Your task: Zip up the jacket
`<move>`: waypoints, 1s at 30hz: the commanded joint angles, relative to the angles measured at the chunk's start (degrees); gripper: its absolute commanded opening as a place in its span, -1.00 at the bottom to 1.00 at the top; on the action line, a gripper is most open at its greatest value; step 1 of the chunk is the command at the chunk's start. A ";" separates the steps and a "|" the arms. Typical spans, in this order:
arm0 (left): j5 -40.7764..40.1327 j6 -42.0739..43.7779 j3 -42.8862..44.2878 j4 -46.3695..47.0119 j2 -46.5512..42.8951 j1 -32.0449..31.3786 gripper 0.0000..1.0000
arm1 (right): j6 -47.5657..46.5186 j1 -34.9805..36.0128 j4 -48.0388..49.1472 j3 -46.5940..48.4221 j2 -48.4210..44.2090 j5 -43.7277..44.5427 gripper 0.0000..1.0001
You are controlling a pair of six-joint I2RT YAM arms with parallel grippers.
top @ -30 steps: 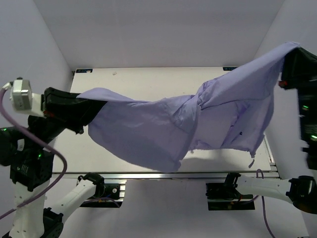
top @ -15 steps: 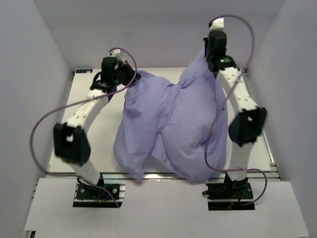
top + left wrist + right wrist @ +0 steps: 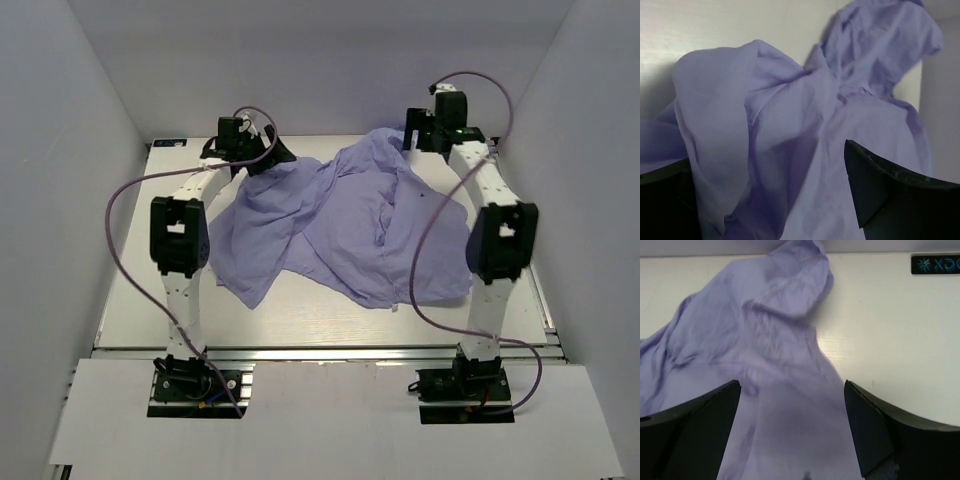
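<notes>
The lavender jacket (image 3: pixel 340 220) lies crumpled and spread from the far edge of the white table (image 3: pixel 140 290) into its near half, its front folded over itself. My left gripper (image 3: pixel 268 155) is low at the jacket's far-left edge and open; in the left wrist view its jaws (image 3: pixel 767 152) stand wide apart over loose folds of the jacket (image 3: pixel 790 110). My right gripper (image 3: pixel 414 136) hovers at the far-right edge, also open. In the right wrist view the jacket (image 3: pixel 765 335) lies under the gap between my right gripper (image 3: pixel 791 383) and its spread jaws. No zipper pull shows.
Both arms stretch from their bases at the near edge to the far side, with purple cables (image 3: pixel 125 200) looping beside them. White walls close in the table on three sides. A dark label (image 3: pixel 935 263) marks the far table edge.
Both grippers went from shut on the jacket to open and let it go. The jacket, held up in the air before, has dropped and now lies on the table.
</notes>
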 commanded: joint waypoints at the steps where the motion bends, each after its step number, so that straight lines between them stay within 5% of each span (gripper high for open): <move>1: 3.17 0.47 -6.95 3.99 -18.86 -0.43 0.96 | 2.29 0.03 -1.85 -10.37 -17.84 -4.03 0.79; 4: 1.85 1.17 -18.73 2.94 -31.51 -0.34 0.96 | 6.86 0.12 -1.70 -24.80 -31.72 -7.62 0.79; 8: -1.32 1.00 -36.46 -2.24 -48.21 -0.43 0.96 | 12.67 0.04 4.28 -55.96 -53.39 -10.62 0.79; 13: -10.43 -0.31 -47.83 -10.93 -68.14 -0.43 0.96 | 16.62 -0.31 -1.93 -71.06 -69.95 -1.96 0.79; 19: -9.94 -1.99 -58.47 -11.04 -79.87 -0.34 0.96 | 20.84 -8.37 -8.80 -77.93 -73.33 4.94 0.79; 26: -10.28 -1.46 -68.32 -14.38 -78.39 -0.34 0.96 | 24.19 -25.26 -0.12 -84.79 -71.49 -8.93 0.79; 30: -13.09 -1.03 -71.75 -16.04 -78.39 -0.34 0.96 | 22.34 -30.28 1.73 -83.39 -65.16 -9.57 0.79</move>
